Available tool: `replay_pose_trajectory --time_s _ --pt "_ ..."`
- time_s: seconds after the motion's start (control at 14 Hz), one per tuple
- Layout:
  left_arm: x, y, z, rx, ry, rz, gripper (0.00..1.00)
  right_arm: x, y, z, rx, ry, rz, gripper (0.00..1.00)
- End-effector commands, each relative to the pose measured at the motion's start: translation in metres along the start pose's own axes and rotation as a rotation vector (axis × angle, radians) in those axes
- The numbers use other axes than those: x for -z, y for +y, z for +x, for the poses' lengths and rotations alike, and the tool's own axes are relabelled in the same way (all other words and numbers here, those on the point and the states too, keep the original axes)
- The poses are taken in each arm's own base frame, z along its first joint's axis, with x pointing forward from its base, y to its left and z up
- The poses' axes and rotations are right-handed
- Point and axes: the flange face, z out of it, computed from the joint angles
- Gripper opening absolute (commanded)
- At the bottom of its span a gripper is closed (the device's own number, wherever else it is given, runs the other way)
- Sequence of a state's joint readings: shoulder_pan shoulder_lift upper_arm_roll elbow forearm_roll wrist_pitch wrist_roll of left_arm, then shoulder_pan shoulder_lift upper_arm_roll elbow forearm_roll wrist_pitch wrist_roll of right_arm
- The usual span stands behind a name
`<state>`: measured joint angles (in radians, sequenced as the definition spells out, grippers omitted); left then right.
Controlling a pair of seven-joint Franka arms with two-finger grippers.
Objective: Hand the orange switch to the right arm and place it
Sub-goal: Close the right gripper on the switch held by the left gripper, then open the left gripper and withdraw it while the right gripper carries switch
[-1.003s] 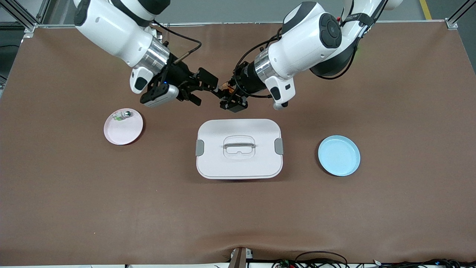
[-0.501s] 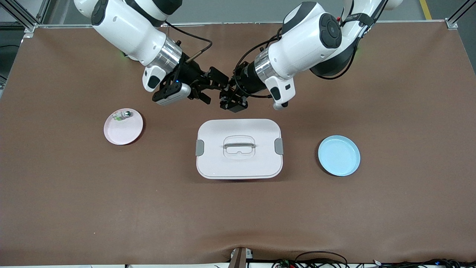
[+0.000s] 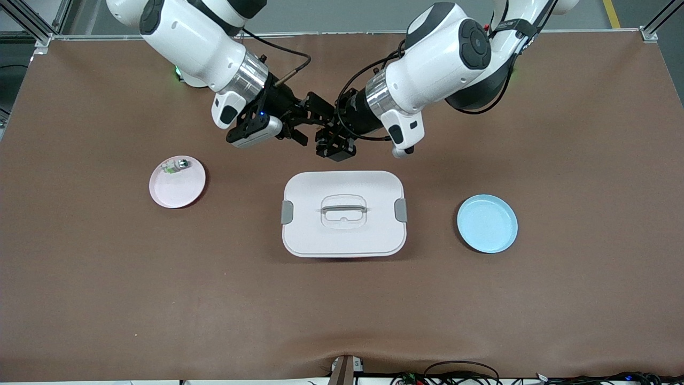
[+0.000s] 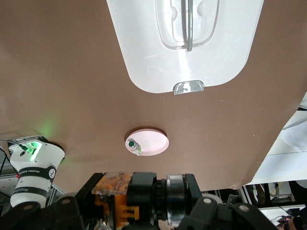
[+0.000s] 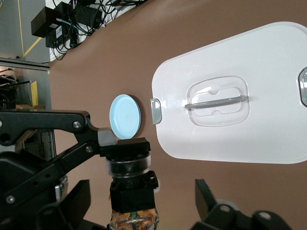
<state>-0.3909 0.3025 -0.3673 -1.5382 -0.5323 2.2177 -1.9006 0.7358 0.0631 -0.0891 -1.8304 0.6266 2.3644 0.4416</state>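
The orange switch [image 5: 132, 189], a small black body with an orange base and a silver ring under its cap, hangs over the table above the strip between the arms' bases and the white box. My left gripper [image 4: 139, 207] is shut on it end to end. In the front view the two grippers meet and hide the switch. My right gripper [image 5: 142, 199] is open, one finger [image 5: 79, 201] on each side of the switch's body without touching it. In the front view the right gripper [image 3: 312, 118] stands tip to tip with the left gripper [image 3: 329, 140].
A white lidded box [image 3: 343, 235] with a handle sits mid-table, nearer the front camera than the grippers. A pink plate [image 3: 179, 190] toward the right arm's end holds a small silver-and-green switch [image 3: 176, 166]. A blue plate [image 3: 487, 223] lies toward the left arm's end.
My right gripper has moved in toward the left gripper and now straddles the switch. The left arm has kept still with the switch.
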Motion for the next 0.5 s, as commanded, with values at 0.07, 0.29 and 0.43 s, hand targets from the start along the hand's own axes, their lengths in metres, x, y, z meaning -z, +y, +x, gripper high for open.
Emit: replay_pose_trajectory --time_s 0.07,0.29,0.43 --pt "0.0025 0.0034 -0.0048 0.001 0.009 -0.015 0.25 0.0008 -0.0003 -0.0032 -0.083 -0.002 0.004 0.0" --pt "0.003 0.004 -0.0041 0.003 0.009 -0.016 0.25 -0.0001 0.0002 -0.003 -0.082 -0.003 0.002 0.0" --pt "0.0039 0.0037 -0.0048 0.003 0.008 -0.016 0.26 0.001 -0.001 -0.0027 -0.083 -0.001 0.004 0.0"
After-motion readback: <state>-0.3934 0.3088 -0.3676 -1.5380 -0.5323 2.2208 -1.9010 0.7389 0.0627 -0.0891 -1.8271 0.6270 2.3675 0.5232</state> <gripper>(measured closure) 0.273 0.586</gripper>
